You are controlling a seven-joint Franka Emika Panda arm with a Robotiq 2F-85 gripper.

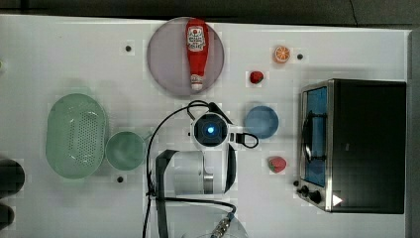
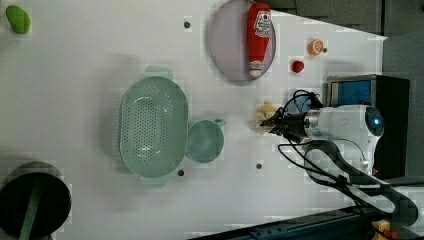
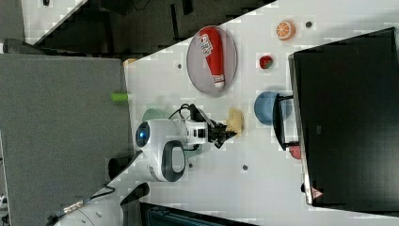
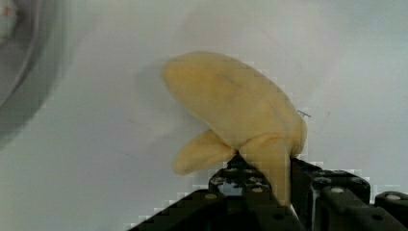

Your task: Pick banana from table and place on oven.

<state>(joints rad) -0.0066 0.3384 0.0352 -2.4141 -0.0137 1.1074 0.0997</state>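
Observation:
The banana [image 4: 235,106] is a pale yellow, partly peeled piece lying on the white table [image 1: 74,59]. It also shows as a small cream shape, the banana [image 2: 265,116] [image 3: 235,121], beside the blue bowl. My gripper [image 4: 267,168] is down at the banana's near end, its black fingers [image 4: 231,179] pressed on either side of a peel flap. The same gripper [image 2: 274,124] [image 3: 225,131] reaches the banana from the arm's side. The oven [image 1: 366,144] [image 3: 348,117] stands at the top view's right, black top, blue glass door facing the arm.
A ketchup bottle [image 1: 196,52] lies on a grey plate [image 1: 168,59]. A blue bowl [image 1: 261,122] sits between arm and oven. Two strawberries [image 1: 256,77] [image 1: 277,164] and an orange slice [image 1: 282,54] lie near the oven. A green colander [image 1: 77,135] and green cup [image 1: 125,150] stand at the top view's left.

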